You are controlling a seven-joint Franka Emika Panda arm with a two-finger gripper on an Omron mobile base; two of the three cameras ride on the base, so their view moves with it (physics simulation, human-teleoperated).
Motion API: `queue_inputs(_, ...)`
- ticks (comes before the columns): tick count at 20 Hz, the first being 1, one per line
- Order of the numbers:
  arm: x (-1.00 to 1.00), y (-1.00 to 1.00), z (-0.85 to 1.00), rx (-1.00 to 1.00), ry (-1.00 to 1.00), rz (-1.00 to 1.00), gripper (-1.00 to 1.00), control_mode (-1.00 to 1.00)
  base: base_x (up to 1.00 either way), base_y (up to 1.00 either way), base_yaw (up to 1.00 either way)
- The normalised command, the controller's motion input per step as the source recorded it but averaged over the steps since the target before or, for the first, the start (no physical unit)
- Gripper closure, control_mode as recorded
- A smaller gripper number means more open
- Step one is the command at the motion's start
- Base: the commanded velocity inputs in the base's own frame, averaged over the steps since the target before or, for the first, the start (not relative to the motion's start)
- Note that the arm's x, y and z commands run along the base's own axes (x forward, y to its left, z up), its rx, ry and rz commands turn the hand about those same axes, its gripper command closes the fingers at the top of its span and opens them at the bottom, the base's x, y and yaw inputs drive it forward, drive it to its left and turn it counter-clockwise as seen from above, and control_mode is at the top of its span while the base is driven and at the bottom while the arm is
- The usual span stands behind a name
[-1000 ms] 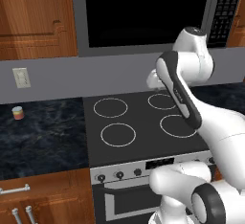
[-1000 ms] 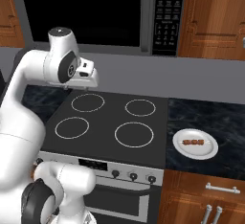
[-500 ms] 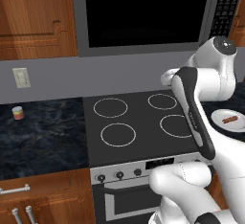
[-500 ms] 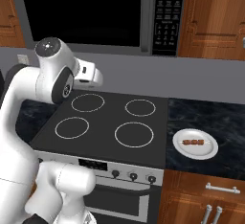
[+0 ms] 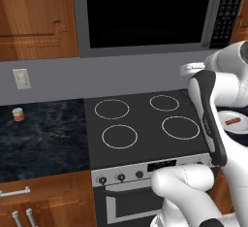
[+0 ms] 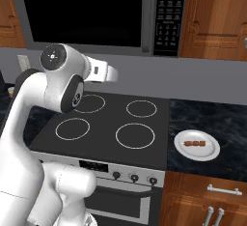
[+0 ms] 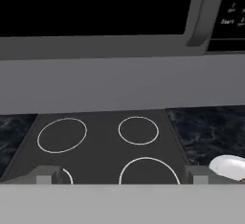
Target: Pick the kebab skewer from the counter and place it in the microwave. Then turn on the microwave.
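Observation:
The kebab skewer point(image 6: 194, 144) lies on a white plate point(image 6: 212, 152) on the counter point(image 6: 212, 116) right of the stovetop; the left base view shows the kebab skewer point(image 5: 233, 121) past the arm. The microwave point(image 6: 82, 10) hangs above with its black door shut and its keypad point(image 6: 167, 17) on the right. My gripper point(image 6: 114, 74) hovers high over the stovetop's back edge, left of the plate and well apart from it. In the hand view my gripper point(image 7: 122, 175) is open, fingertips point(image 7: 48, 175) wide apart with nothing between them, and the plate point(image 7: 229, 166) sits at lower right.
The black stovetop point(image 6: 111, 123) with white rings lies between two counter stretches. A small striped yellow-red cylinder point(image 5: 18, 114) stands on the left counter point(image 5: 43, 138) below a wall outlet point(image 5: 22, 78). Wooden cabinets point(image 6: 212, 17) flank the microwave.
The arm has swung to the right, carrying the hand along the stovetop's back toward the plate side. The jaws have opened a little wider.

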Motion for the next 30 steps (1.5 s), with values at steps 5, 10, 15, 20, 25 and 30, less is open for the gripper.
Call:
queue_inputs(5,0.01,-0.56,0.41,0.0,-0.01,-0.04,-1.0,-1.0,0.0,0.0,0.0)
queue_inputs(10,0.15,-0.51,0.38,0.02,0.02,-0.02,-1.0,-1.0,0.0,0.0,0.0)
queue_inputs(15,0.28,-0.47,0.29,0.02,0.08,0.0,-1.0,-1.0,0.0,0.0,0.0)
queue_inputs(20,0.39,-0.32,0.08,0.04,0.08,0.0,-1.0,-1.0,0.0,0.0,0.0)
queue_inputs(25,0.41,-0.13,0.0,0.08,0.0,0.0,-1.0,-1.0,0.0,0.0,0.0)
queue_inputs(30,0.4,-0.04,0.0,0.05,0.0,0.0,-1.0,-1.0,0.0,0.0,0.0)
